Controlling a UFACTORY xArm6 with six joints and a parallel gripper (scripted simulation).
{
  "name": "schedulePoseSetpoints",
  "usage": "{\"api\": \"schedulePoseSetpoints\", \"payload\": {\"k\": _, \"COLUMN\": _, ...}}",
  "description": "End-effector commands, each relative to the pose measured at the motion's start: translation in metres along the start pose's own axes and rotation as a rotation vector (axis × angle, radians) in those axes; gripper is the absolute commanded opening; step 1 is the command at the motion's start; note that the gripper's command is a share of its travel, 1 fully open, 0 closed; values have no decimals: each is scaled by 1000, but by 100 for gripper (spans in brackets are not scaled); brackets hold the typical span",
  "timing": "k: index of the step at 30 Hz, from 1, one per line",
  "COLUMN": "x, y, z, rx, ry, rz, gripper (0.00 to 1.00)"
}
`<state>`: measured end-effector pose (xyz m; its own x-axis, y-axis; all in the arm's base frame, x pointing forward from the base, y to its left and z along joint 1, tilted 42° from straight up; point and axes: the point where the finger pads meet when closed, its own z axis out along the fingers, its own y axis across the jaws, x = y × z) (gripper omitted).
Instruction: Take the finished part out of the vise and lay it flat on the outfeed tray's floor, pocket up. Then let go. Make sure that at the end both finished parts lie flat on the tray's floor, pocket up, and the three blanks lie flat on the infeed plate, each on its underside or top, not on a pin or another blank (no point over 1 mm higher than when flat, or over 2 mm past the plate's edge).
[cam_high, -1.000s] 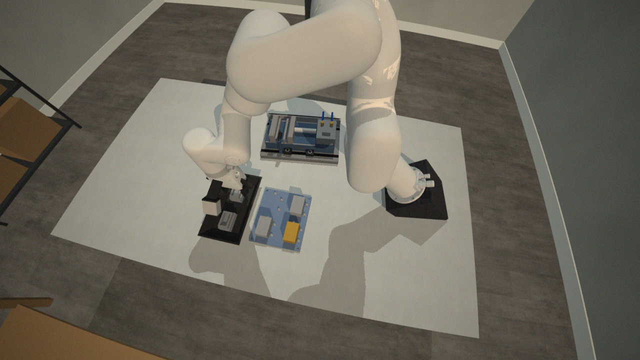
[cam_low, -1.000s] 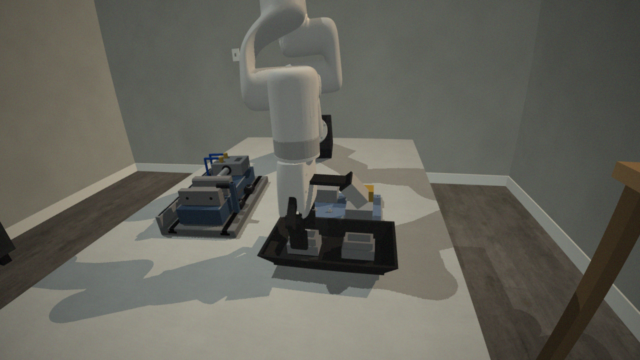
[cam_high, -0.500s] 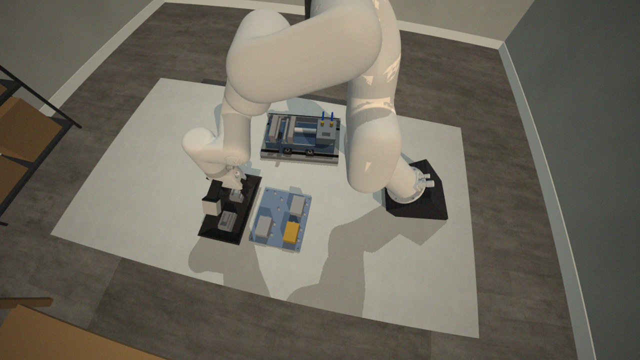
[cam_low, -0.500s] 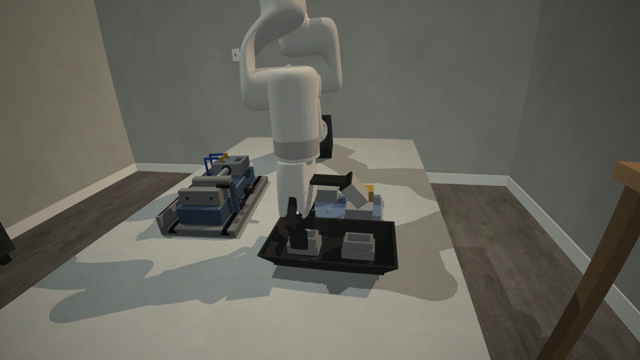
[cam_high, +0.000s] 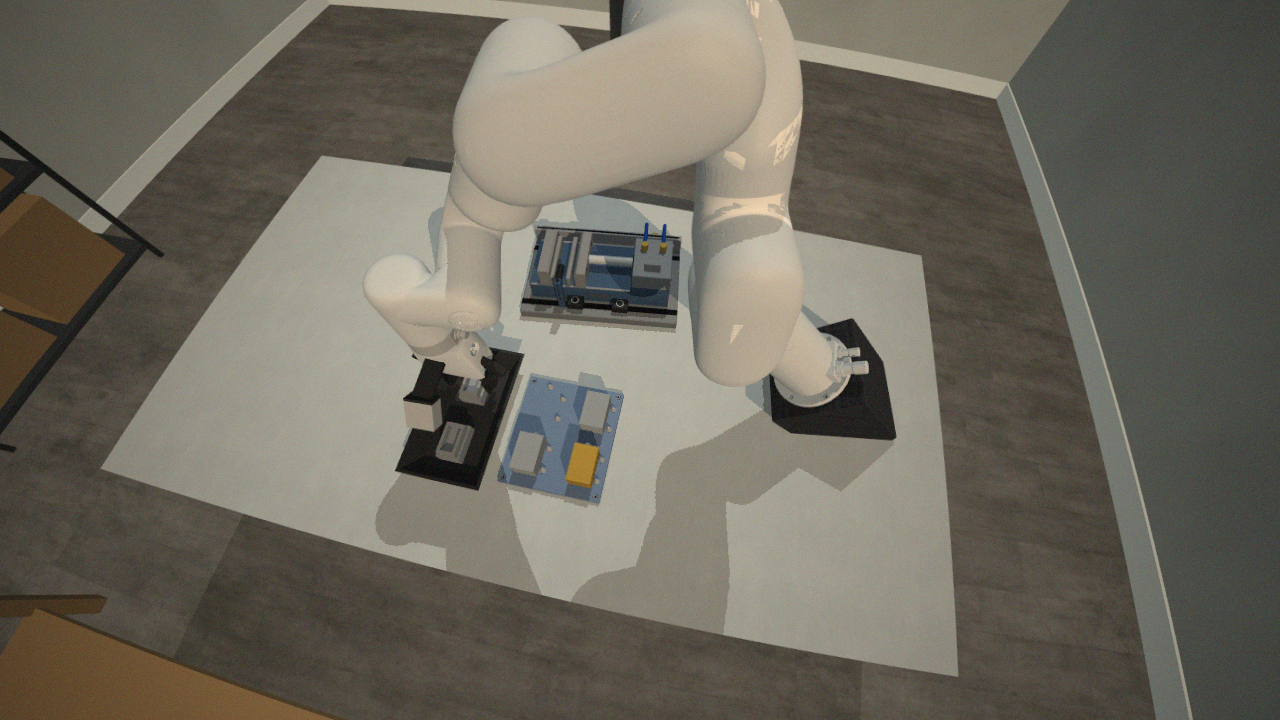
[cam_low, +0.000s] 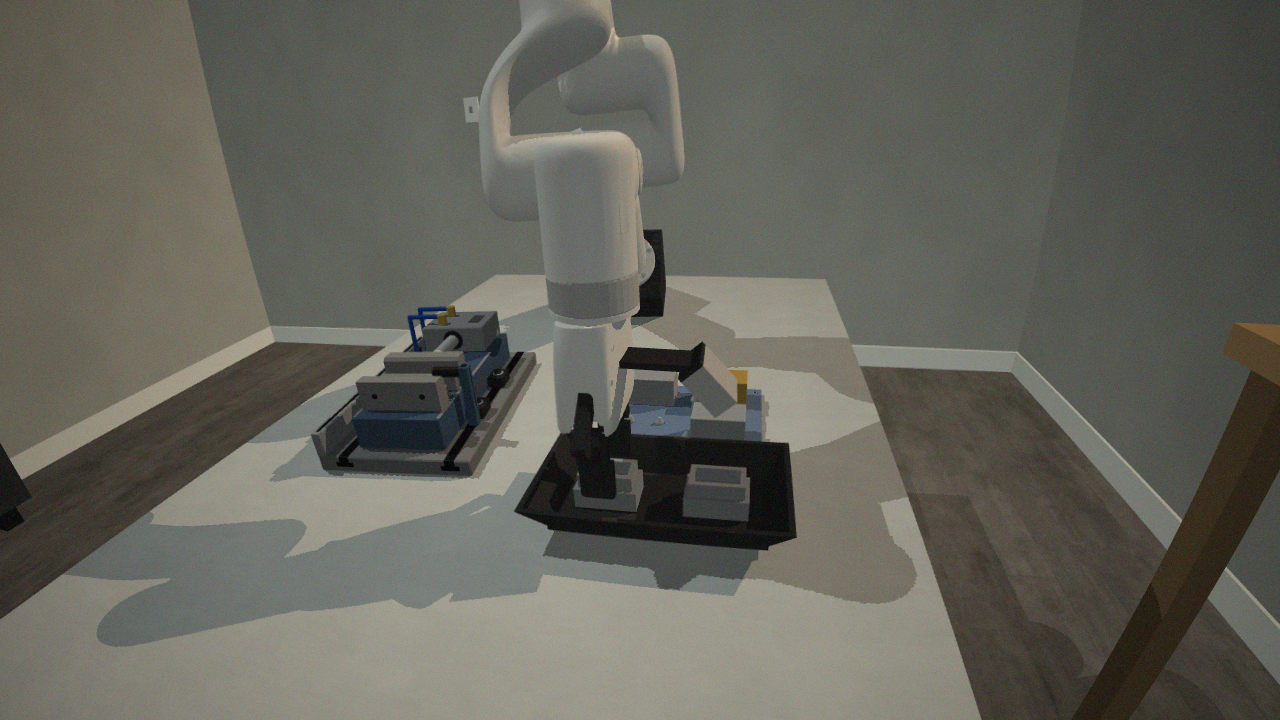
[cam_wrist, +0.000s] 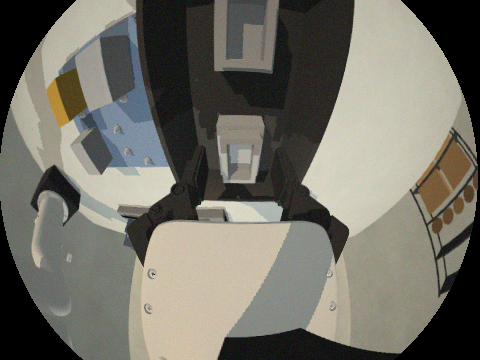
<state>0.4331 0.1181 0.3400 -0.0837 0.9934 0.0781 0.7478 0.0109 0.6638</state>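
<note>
The finished part (cam_high: 471, 392) (cam_low: 617, 488) (cam_wrist: 238, 152), a small grey block, lies flat on the floor of the black outfeed tray (cam_high: 418, 464) (cam_low: 662, 530) (cam_wrist: 167, 40). Its pocket faces up in the wrist view. My gripper (cam_high: 470, 379) (cam_low: 595, 470) (cam_wrist: 240, 158) is low in the tray, straddling the part. Its fingers stand open, one on each side of the part with a gap to it. A second grey pocketed part (cam_high: 454, 441) (cam_low: 716, 489) (cam_wrist: 246, 34) lies further along the same tray. The blue vise (cam_high: 599, 268) (cam_low: 420, 402) stands behind with nothing between its jaws.
A blue fixture plate (cam_high: 554, 394) (cam_wrist: 134, 130) beside the tray carries two grey blocks (cam_high: 526, 452) (cam_high: 595, 409) and a yellow block (cam_high: 582, 463). The arm's black base (cam_high: 841, 416) stands to the right. A shelf rack (cam_high: 53, 259) stands far left, and a wooden leg (cam_low: 1199, 537) at the right.
</note>
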Motion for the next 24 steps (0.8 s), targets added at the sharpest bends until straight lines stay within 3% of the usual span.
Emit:
{"api": "schedulePoseSetpoints", "payload": {"k": 1, "x": 0, "y": 1, "z": -3, "rx": -3, "ry": 1, "rz": 0, "gripper": 69}}
{"api": "schedulePoseSetpoints", "payload": {"k": 16, "x": 0, "y": 1, "z": -52, "rx": -3, "ry": 1, "rz": 0, "gripper": 69}}
{"api": "schedulePoseSetpoints", "payload": {"k": 24, "x": 0, "y": 1, "z": -98, "rx": -3, "ry": 1, "rz": 0, "gripper": 69}}
